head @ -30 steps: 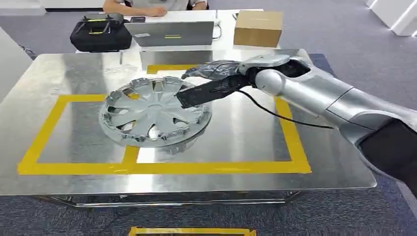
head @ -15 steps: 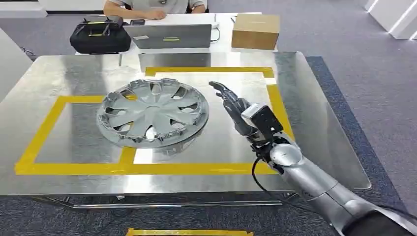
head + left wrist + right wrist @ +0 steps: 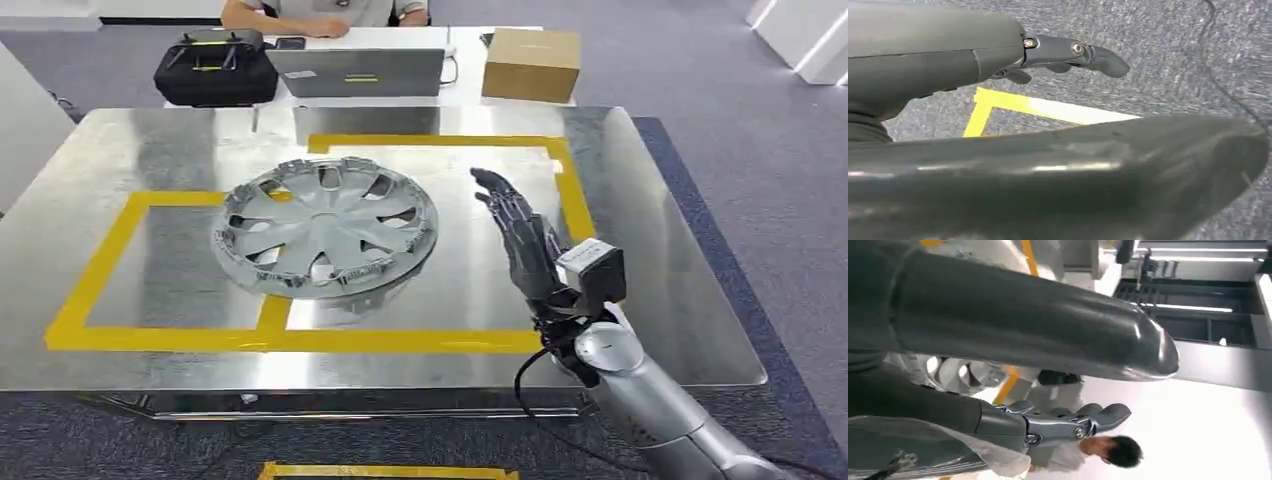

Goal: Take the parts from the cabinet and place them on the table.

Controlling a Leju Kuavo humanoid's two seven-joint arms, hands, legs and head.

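Nearest, the left hand (image 3: 998, 55) hangs over grey carpet and a yellow floor marking (image 3: 1048, 107), its fingers (image 3: 1078, 52) stretched out, holding nothing. Above the steel desk (image 3: 660, 250), the right hand (image 3: 520, 235) is raised at about 3 o'clock from the wheel cover (image 3: 325, 225), fingers apart and empty. The cover lies flat across the yellow tape outline (image 3: 100, 270). Beyond, toward 12 o'clock, stand a laptop (image 3: 355, 72), black bag (image 3: 215, 70), cardboard box (image 3: 532, 63) and a seated person (image 3: 325, 12).
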